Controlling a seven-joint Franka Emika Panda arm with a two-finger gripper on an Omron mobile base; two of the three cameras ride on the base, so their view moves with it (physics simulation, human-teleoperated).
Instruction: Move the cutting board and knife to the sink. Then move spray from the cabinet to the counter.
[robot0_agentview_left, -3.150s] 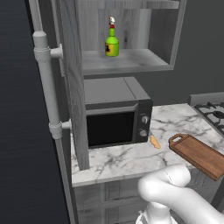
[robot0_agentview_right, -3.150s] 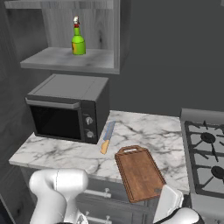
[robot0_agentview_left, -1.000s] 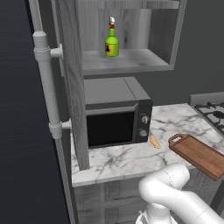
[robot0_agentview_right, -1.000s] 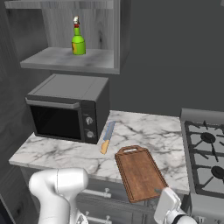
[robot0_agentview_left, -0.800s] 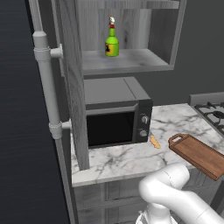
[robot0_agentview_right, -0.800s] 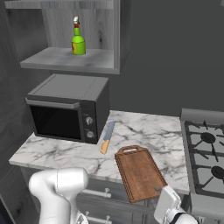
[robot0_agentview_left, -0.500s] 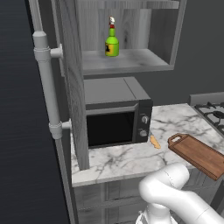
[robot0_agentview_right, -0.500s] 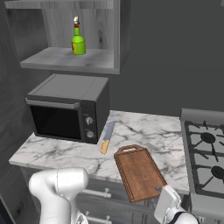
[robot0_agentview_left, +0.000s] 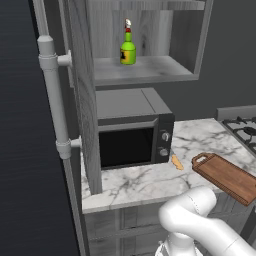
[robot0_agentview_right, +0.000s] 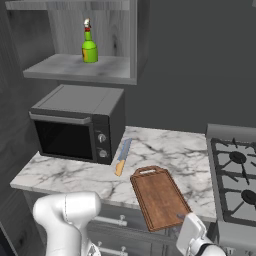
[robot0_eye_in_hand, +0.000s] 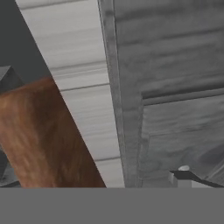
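Note:
The reddish-brown cutting board (robot0_agentview_right: 160, 197) lies on the marble counter (robot0_agentview_right: 65, 175), its near end overhanging the front edge; it also lies at the right (robot0_agentview_left: 227, 175). The knife (robot0_agentview_right: 122, 156) rests between board and microwave, its orange handle (robot0_agentview_left: 177, 162) towards me. The green spray (robot0_agentview_right: 89, 48) stands upright in the grey cabinet's open niche (robot0_agentview_right: 75, 67), also the spray (robot0_agentview_left: 128, 50). My gripper (robot0_agentview_right: 186, 225) sits low at the counter front, just under the board's near corner. The hand view looks up at the board's underside (robot0_eye_in_hand: 39, 140). The fingers' state is unclear.
A black microwave (robot0_agentview_right: 75, 125) stands on the counter's left under the niche. Stove burners (robot0_agentview_right: 237, 175) lie right of the board. A dark fridge with a long grey handle (robot0_agentview_left: 55, 100) is at the far left. Grey drawers (robot0_eye_in_hand: 175, 131) run below the counter.
The hand has shifted slightly near the board's front corner. The board has shifted very slightly; knife and spray have not moved.

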